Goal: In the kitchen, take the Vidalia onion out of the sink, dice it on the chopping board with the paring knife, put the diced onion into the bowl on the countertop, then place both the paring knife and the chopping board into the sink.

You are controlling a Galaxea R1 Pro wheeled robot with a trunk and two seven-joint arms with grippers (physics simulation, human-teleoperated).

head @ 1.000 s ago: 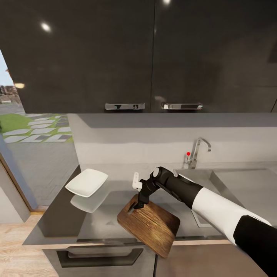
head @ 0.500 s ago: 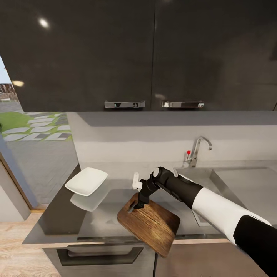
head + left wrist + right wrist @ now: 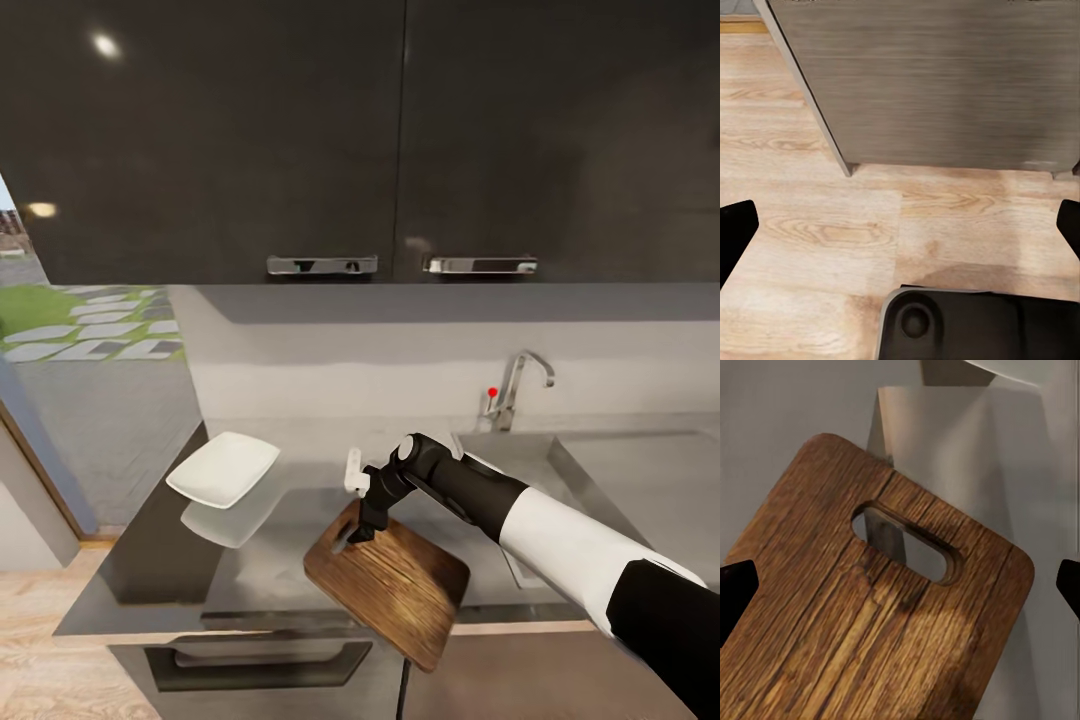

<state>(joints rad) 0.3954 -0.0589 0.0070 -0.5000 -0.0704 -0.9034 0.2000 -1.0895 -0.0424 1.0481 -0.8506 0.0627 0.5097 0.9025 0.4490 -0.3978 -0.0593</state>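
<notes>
1. Head view: right gripper (image 3: pixel 362 522) hangs over the chopping board's (image 3: pixel 392 586) slotted end on the worktop (image 3: pixel 260 570).
2. Left wrist: jaws apart above wood floor (image 3: pixel 817 225).
3. Right wrist: jaws apart; the board (image 3: pixel 855 630) looks stiff and hefty, best gripped at its handle slot (image 3: pixel 911 542).

Right arm reaches forward and left, its end effector (image 3: pixel 362 524) pointing down, fingers spread wide

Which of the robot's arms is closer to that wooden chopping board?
The right. Its gripper hovers just over the chopping board's handle-slot end, jaws spread wide. The left gripper hangs low over the wood floor by a cabinet base, well away from the board.
</notes>
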